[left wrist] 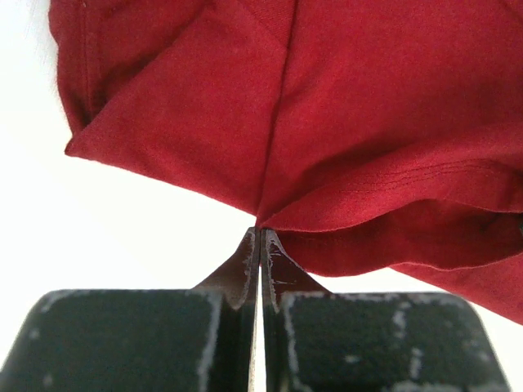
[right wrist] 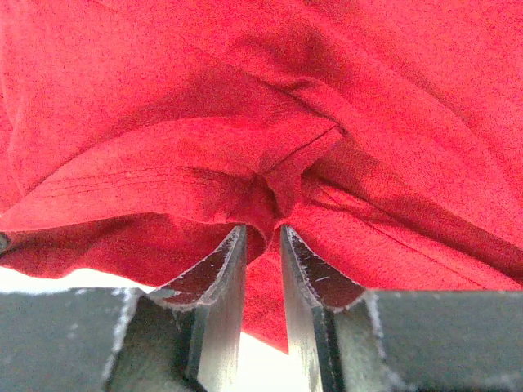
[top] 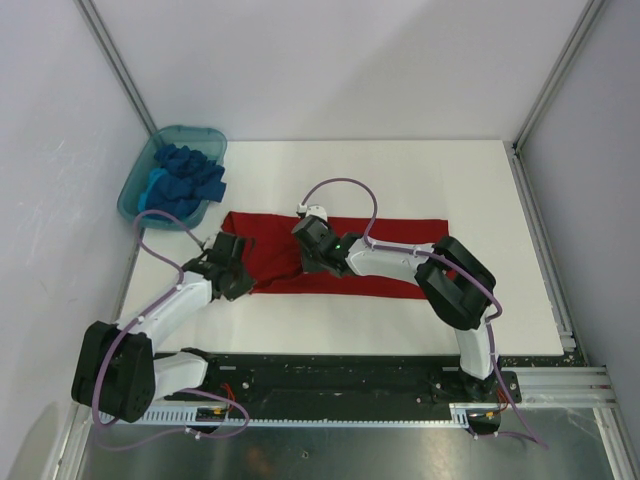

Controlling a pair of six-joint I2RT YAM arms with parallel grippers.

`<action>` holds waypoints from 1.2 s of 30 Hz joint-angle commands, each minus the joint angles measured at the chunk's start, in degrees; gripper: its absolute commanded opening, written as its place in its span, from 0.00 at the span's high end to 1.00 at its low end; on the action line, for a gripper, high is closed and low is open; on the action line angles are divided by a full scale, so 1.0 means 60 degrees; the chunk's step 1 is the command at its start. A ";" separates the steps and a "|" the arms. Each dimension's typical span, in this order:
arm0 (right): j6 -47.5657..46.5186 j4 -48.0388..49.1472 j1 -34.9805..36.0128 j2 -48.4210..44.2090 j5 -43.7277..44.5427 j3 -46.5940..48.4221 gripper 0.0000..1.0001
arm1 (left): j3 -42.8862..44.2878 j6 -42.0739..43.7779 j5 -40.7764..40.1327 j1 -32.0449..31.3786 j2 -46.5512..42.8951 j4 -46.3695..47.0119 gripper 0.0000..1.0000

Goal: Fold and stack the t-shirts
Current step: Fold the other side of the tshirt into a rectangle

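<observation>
Both left fingers (left wrist: 241,273) and right fingers (right wrist: 216,278) pinch the red t-shirt (top: 410,232); blue t-shirts (top: 190,170) fill the tub (top: 135,195).

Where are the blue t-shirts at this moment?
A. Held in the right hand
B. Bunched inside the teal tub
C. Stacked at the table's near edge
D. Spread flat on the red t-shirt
B: the blue t-shirts lie crumpled in the teal tub at the table's far left corner, apart from the red t-shirt.
</observation>
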 commanded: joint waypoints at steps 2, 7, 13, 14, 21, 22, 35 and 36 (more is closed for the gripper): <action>-0.0002 0.0076 0.0009 0.0030 0.0194 0.0105 0.72 | -0.0137 -0.0161 -0.0362 0.0058 -0.0199 -0.0012 1.00; 0.0032 -0.0083 0.0009 0.0029 0.0261 0.0122 0.73 | -0.0156 -0.0168 -0.0377 0.0082 -0.0199 0.0000 1.00; 0.0178 -0.0420 0.0160 -0.0215 0.0410 0.0108 0.96 | -0.0136 -0.0104 -0.0446 0.0082 -0.0228 -0.0011 1.00; 0.0207 -0.0532 0.0217 -0.0293 0.0517 0.0108 0.98 | -0.0116 -0.0081 -0.0470 0.0080 -0.0235 -0.0012 1.00; 0.0668 -0.0906 0.0576 -0.0861 0.1116 -0.0483 1.00 | 0.0198 0.0296 -0.0518 0.0067 -0.0148 0.0000 1.00; 0.0768 -0.0862 0.0600 -0.0938 0.1178 -0.0663 1.00 | 0.0242 0.0375 -0.0506 0.0065 -0.0151 0.0007 1.00; 0.1405 0.0163 0.0858 -0.1543 0.1306 -0.1800 1.00 | 0.0875 0.1433 -0.0743 0.0077 0.0031 0.0008 1.00; 0.1407 0.0185 0.0844 -0.1557 0.1317 -0.1805 1.00 | 0.0954 0.1508 -0.0765 0.0077 0.0092 0.0012 1.00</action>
